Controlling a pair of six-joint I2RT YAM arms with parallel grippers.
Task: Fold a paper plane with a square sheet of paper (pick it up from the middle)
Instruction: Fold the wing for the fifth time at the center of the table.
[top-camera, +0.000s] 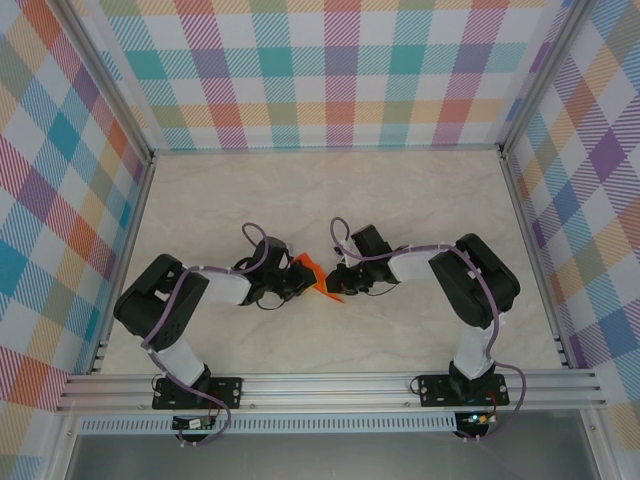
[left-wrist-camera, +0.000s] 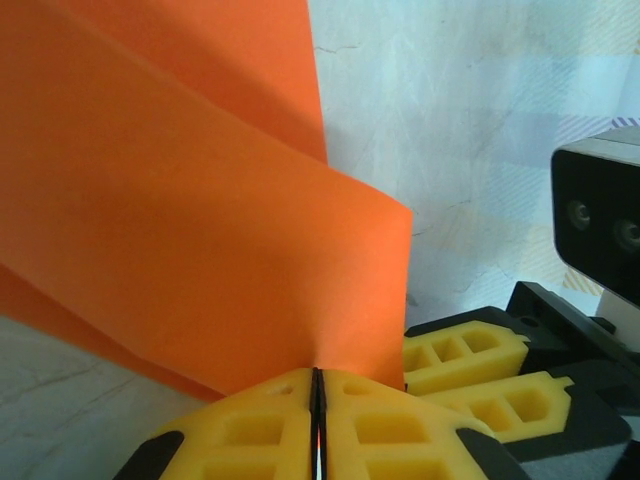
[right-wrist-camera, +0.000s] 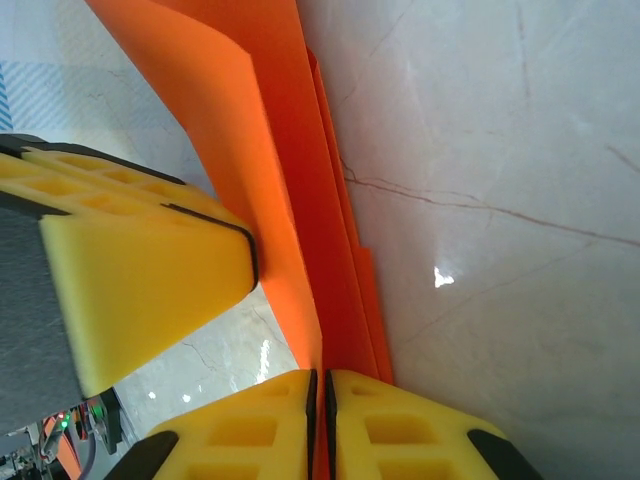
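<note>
Orange paper plane (left-wrist-camera: 200, 250), edges cropped, left jaws, right jaws both clamped on it

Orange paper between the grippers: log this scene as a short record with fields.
object: thin bright orange paper sheet, folded into layers
place: between the two arms, over the middle of the pale marble-look table
left gripper: shut on the sheet's edge
right gripper: shut on the layered edge, close beside the left gripper
fold state: partly folded, no finished dart shape visible
surroundings: pastel checked walls
</note>
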